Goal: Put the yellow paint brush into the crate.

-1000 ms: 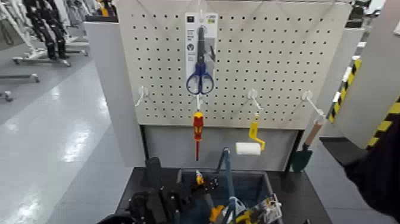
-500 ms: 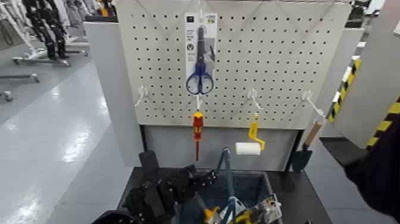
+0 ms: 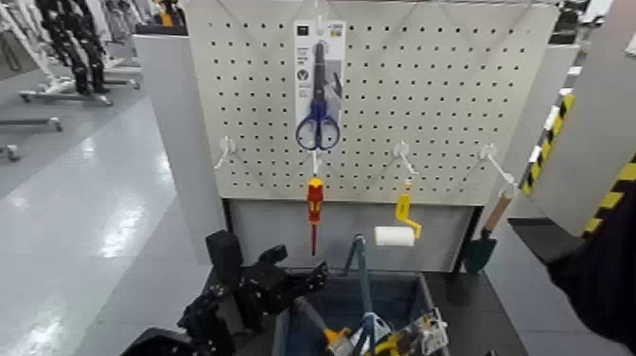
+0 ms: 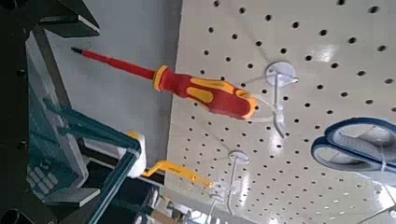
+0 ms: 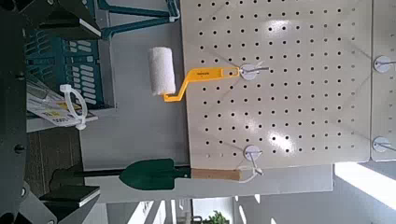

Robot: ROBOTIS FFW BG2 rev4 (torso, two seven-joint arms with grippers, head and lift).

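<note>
Slim yellow-handled flat paint brush point(image 3: 328, 331) lies slanted inside the dark blue-grey plastic crate point(image 3: 393, 290), just below and robot-right of the black left gripper point(image 3: 317, 275), the nearer arm; fingers' grip cannot tell, right gripper unseen.

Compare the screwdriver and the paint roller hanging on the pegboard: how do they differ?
The screwdriver has a red-and-yellow handle and a thin red shaft pointing straight down; the paint roller has a yellow handle with a bent arm. The screwdriver ends in a narrow tip, the paint roller in a white roll lying sideways. The screwdriver hangs under the scissors, the paint roller nearer the robot's right. Both hang from hooks on the pegboard.
</note>
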